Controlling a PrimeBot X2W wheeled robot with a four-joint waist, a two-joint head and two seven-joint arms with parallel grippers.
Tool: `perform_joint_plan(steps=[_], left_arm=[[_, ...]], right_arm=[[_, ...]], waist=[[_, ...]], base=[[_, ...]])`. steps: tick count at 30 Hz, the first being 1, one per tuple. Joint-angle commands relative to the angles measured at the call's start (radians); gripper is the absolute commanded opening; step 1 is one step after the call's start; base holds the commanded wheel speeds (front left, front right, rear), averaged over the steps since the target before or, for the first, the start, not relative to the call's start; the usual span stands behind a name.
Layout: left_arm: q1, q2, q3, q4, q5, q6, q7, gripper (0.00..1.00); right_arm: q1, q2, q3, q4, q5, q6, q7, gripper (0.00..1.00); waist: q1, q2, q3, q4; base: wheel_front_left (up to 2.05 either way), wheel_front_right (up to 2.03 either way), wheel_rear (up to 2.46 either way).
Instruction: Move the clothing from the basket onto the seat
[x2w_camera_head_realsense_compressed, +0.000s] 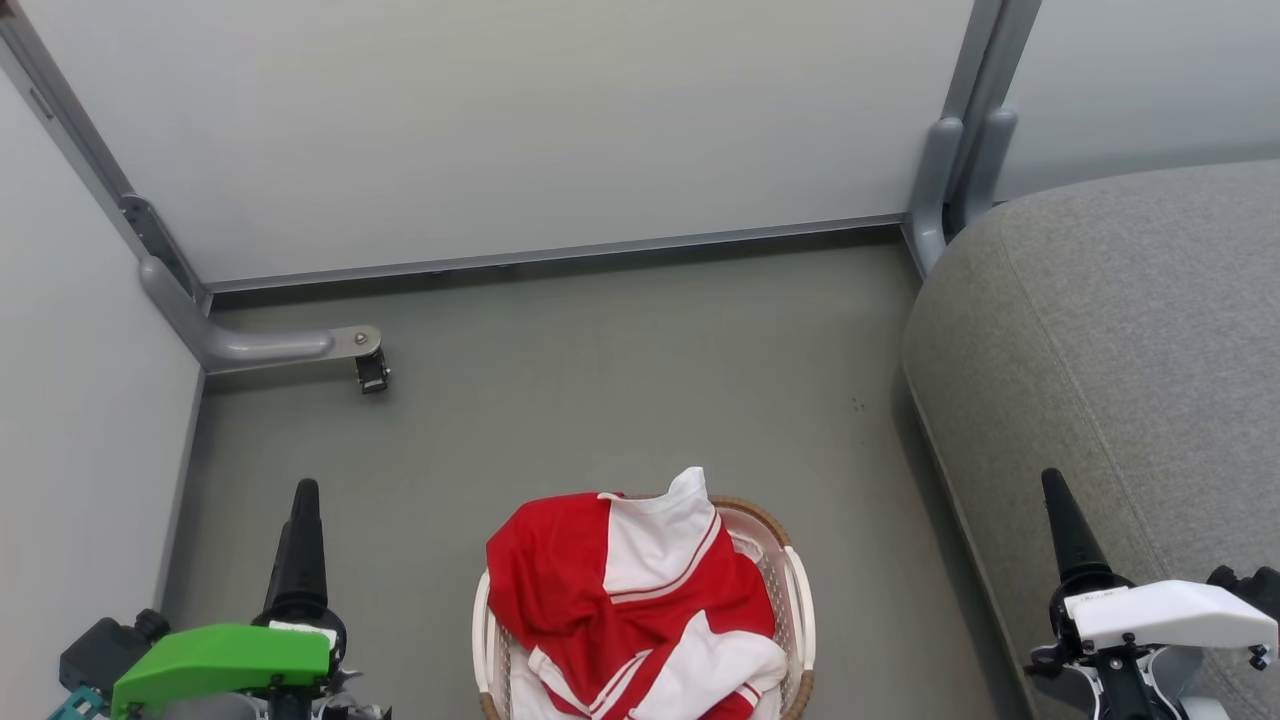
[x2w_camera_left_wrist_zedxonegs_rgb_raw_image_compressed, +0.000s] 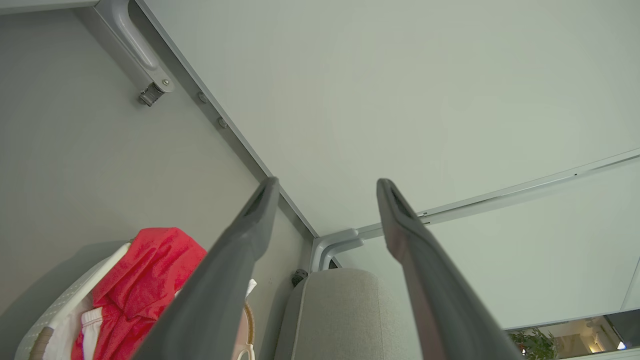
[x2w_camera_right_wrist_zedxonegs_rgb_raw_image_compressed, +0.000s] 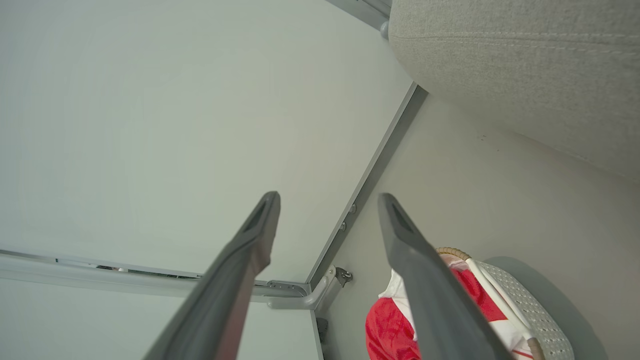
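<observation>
The basket (x2w_camera_head_realsense_compressed: 803, 600) stands on the floor (x2w_camera_head_realsense_compressed: 620, 380), midway along its near edge and well apart from the far edge, where a pale panel (x2w_camera_head_realsense_compressed: 520, 130) meets it. The clothing (x2w_camera_head_realsense_compressed: 620, 590) lies in the basket, heaped above the rim; red cloth with white panels and white stripe trim spills over the left and far-left rim; the right rim, with its white handle and brown weave, is bare; a white flap stands up at the far side of the heap.

The seat (x2w_camera_head_realsense_compressed: 1120, 330) borders the floor's right edge; its rounded grey side is near the basket but apart from it.

The left gripper (x2w_camera_left_wrist_zedxonegs_rgb_raw_image_compressed: 327, 184) is open, its two dark fingers spread wide and empty; in the head view it hovers over the floor's near left corner, left of the basket and apart from it, above a green cover (x2w_camera_head_realsense_compressed: 220, 660). The right gripper (x2w_camera_right_wrist_zedxonegs_rgb_raw_image_compressed: 327, 197) is likewise open and empty; in the head view it hangs over the seat's near edge, right of the basket, above a white cover (x2w_camera_head_realsense_compressed: 1170, 610).

At the floor's far left corner a grey foot (x2w_camera_head_realsense_compressed: 260, 345) of the panel frame reaches out along the floor and ends in a small black caster (x2w_camera_head_realsense_compressed: 372, 373); at the far right corner grey posts (x2w_camera_head_realsense_compressed: 960, 170) rise just beside the seat.
</observation>
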Motion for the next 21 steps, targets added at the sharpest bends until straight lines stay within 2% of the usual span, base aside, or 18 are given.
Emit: perform_joint_plan(steps=[1, 8, 21], left_arm=[[-0.004, 0.006, -0.006, -0.021, 0.039, 0.008, -0.009, 1.0], [0.004, 0.006, -0.034, -0.046, 0.187, 0.032, -0.033, 1.0], [0.02, 0.008, -0.085, -0.062, 0.386, 0.064, -0.075, 1.0]], right_arm=[[0.004, -0.009, 0.004, -0.022, -0.035, 0.0, -0.01, 1.0], [0.007, -0.01, 0.015, -0.039, -0.153, 0.0, -0.034, 1.0], [0.013, -0.012, 0.037, -0.064, -0.362, 0.0, -0.076, 1.0]], waist=[[0.0, 0.0, 0.001, 0.0], [0.0, 0.0, 0.003, 0.001], [0.0, 0.0, 0.007, 0.003]], base=[[0.0, 0.0, 0.0], [0.0, 0.0, 0.0], [0.0, 0.0, 0.0]])
